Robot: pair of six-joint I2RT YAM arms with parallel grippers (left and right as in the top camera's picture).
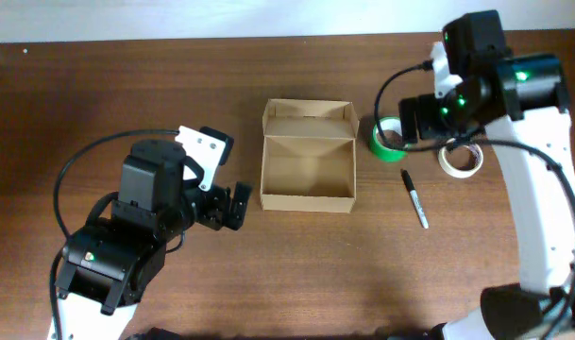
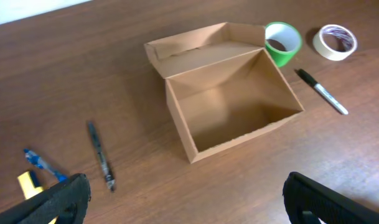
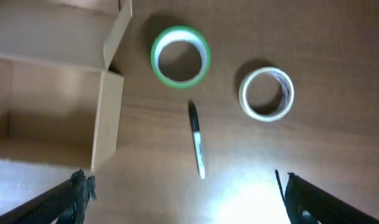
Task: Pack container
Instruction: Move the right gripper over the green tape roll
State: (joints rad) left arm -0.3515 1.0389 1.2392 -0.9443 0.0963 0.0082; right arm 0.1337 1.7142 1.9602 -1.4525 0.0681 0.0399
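The container (image 1: 307,196) is an open, empty tan cardboard box at the table's middle, with its lid flap folded back on the far side. It also shows in the left wrist view (image 2: 180,121) and the right wrist view (image 3: 107,118). My left gripper (image 1: 234,207) is open and empty just left of the box, its fingers wide apart in the left wrist view (image 2: 186,202). My right gripper (image 3: 186,199) is open and empty above the table to the right of the box. In the overhead view its fingers are visible at the end of the arm.
Right of the box lie a green tape roll (image 1: 384,141) (image 3: 180,55), a white tape roll (image 1: 460,160) (image 3: 266,93) and a black marker (image 1: 415,198) (image 3: 196,140). Left of the box lie a dark pen (image 2: 101,155), a blue pen (image 2: 43,165) and a yellow item (image 2: 28,183).
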